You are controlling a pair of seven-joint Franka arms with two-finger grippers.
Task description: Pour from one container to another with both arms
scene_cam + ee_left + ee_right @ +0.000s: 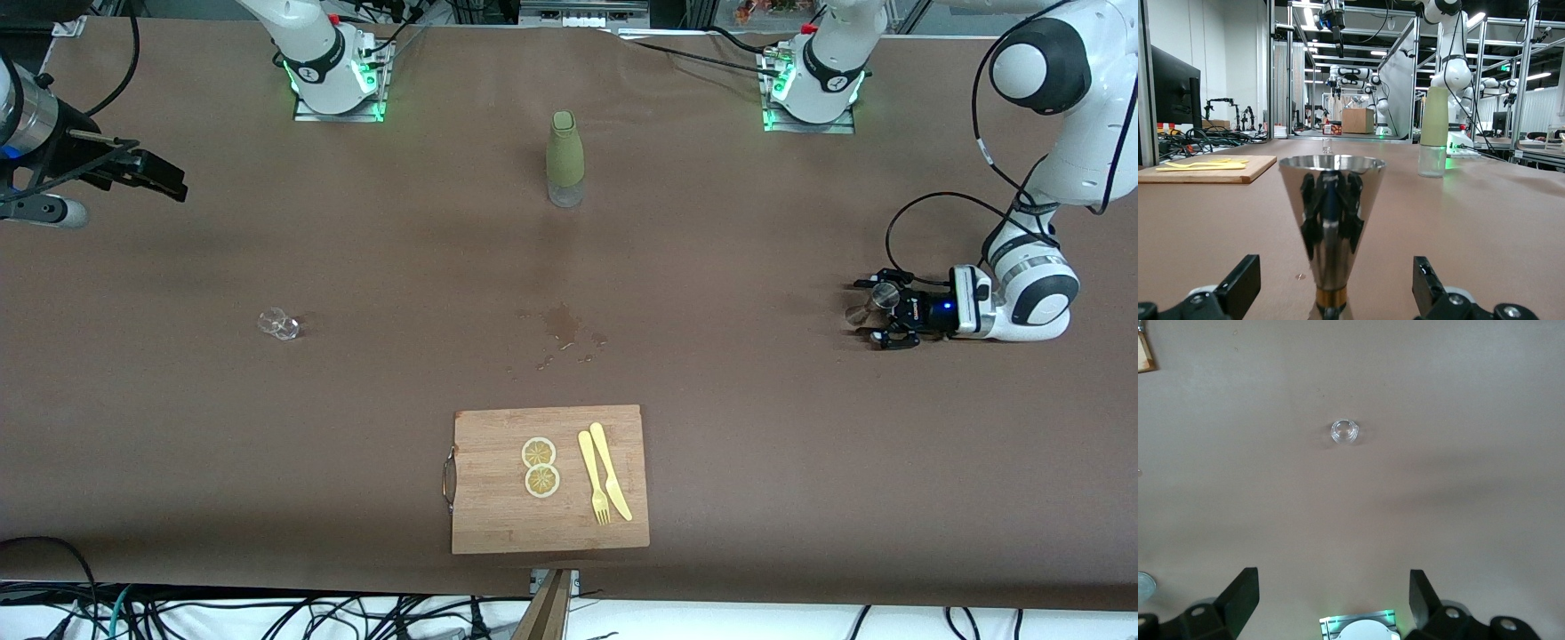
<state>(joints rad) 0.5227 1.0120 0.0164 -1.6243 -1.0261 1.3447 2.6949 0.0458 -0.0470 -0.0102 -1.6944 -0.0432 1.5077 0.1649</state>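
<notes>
Showing a brown table [800, 462] with two white arms: the left gripper [867, 313] lies low at the left arm's end of the table, its fingers [1238, 283] spread wide on either side of a shiny metal cup [1331, 220] that stands upright on the table between them, with clear gaps at both sides so that nothing is gripped. The right gripper [156, 178] hangs in the air over the right arm's end of the table, its fingers [1241, 597] also wide apart and holding nothing; the right wrist view looks down on a small clear glass [1345, 431], which stands alone on the table toward that end. A bottle [565, 160] with a green sleeve and clear base stands upright midway between the two arm bases. Nearer the front camera, wet spots [560, 333] mark the cloth, and nearer again lies a wooden cutting board [498, 524] bearing two lemon slices [540, 467], a yellow fork [592, 476] and a yellow knife [612, 471].
</notes>
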